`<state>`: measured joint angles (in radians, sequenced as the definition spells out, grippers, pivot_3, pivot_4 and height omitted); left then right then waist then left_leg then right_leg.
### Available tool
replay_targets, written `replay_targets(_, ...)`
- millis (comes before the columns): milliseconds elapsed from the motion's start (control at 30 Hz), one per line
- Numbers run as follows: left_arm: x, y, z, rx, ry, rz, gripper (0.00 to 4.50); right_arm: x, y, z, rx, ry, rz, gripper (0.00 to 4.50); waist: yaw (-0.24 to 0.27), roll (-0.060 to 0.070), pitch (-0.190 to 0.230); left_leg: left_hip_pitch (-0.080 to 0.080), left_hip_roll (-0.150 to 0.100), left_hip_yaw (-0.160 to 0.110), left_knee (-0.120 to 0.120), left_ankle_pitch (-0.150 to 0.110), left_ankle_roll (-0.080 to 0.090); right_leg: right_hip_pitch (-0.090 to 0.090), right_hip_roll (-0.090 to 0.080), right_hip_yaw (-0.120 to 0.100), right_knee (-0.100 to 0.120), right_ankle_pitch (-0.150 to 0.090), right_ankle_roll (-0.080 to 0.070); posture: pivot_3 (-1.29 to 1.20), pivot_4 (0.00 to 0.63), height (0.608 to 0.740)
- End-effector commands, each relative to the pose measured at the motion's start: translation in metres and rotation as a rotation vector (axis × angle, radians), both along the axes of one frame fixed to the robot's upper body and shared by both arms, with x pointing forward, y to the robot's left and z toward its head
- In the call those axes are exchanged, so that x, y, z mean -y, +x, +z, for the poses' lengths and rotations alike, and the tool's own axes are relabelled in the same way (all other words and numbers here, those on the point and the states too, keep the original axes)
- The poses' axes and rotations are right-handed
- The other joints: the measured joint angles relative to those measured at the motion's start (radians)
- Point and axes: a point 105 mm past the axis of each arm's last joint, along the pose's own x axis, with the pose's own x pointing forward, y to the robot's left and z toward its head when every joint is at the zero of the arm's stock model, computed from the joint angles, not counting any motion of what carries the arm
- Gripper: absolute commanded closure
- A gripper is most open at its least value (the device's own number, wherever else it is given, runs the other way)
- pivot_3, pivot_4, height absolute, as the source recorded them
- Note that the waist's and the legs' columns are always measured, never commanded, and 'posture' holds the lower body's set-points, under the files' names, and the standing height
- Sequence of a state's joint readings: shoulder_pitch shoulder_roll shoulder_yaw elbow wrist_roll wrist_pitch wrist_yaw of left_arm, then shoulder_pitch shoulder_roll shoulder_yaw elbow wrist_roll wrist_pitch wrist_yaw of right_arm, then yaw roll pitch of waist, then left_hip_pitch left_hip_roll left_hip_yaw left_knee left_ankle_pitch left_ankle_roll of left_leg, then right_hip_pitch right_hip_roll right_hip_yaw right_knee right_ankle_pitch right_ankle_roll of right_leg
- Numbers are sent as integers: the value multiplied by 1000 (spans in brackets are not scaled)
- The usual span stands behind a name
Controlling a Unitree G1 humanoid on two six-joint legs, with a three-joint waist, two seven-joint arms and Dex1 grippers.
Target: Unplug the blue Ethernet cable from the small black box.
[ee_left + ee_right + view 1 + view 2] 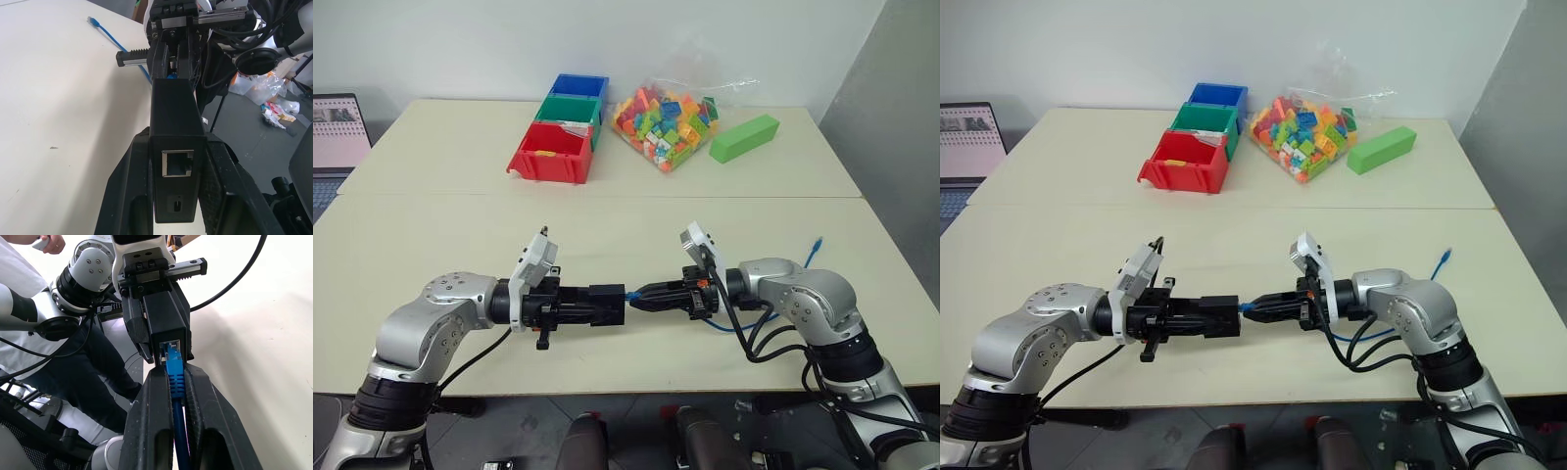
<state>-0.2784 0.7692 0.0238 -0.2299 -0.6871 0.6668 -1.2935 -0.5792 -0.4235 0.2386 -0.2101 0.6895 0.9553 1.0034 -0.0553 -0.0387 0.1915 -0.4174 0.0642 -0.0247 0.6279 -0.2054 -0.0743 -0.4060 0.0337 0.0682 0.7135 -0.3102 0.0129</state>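
Above the table's near edge my left gripper (599, 305) is shut on the small black box (607, 305), held level with one finger on each side (132, 176). The blue Ethernet cable (175, 377) sits with its plug in the box's port (171, 348). My right gripper (641, 297) faces the box from the right and is shut on the cable's blue boot just behind the plug. From there the cable runs back under my right arm, and its free end (815, 245) lies on the table at the right. An empty port (177, 163) shows on the box's opposite end.
At the back of the cream table (460, 245) stand red, green and blue bins (551, 154), a clear bag of coloured bricks (666, 122) and a green block (744, 137). A laptop (337, 132) sits at the far left. A person (19, 284) stands beyond my left arm.
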Motion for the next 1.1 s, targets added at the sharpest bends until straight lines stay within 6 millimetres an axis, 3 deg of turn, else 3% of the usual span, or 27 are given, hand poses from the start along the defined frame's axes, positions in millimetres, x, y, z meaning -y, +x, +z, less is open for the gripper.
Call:
replay_targets(33,4,-5,4,29,-7,-27,3700,0,-2,11,17,19,31,4465,0,0,0,0,0,0,0,0,0,0,0,0,0,0,0,0,150,740)
replay_targets(300,3,-4,2,24,-16,-9,3700,1,-8,13,19,20,52,4465,0,0,0,0,0,0,0,0,0,0,0,0,0,0,0,0,150,740)
replay_targets(367,3,-4,1,22,-16,-12,3700,1,-9,13,30,20,59,3764,0,0,0,0,0,0,0,0,0,0,0,0,0,0,0,0,150,740)
replay_targets(533,4,-5,1,16,-19,-19,3701,5,-15,13,63,18,50,2767,0,0,0,0,0,0,0,0,0,0,0,0,0,0,0,0,150,740)
replay_targets(833,7,-6,1,3,-33,-37,3701,6,-7,6,4,100,-109,2727,0,0,0,0,0,0,0,0,0,0,0,1,0,0,0,0,150,740)
replay_targets(1100,10,-3,2,3,-42,-47,3701,3,-10,2,-31,122,-127,2727,0,0,0,0,0,0,0,0,0,0,0,1,0,0,0,0,150,740)
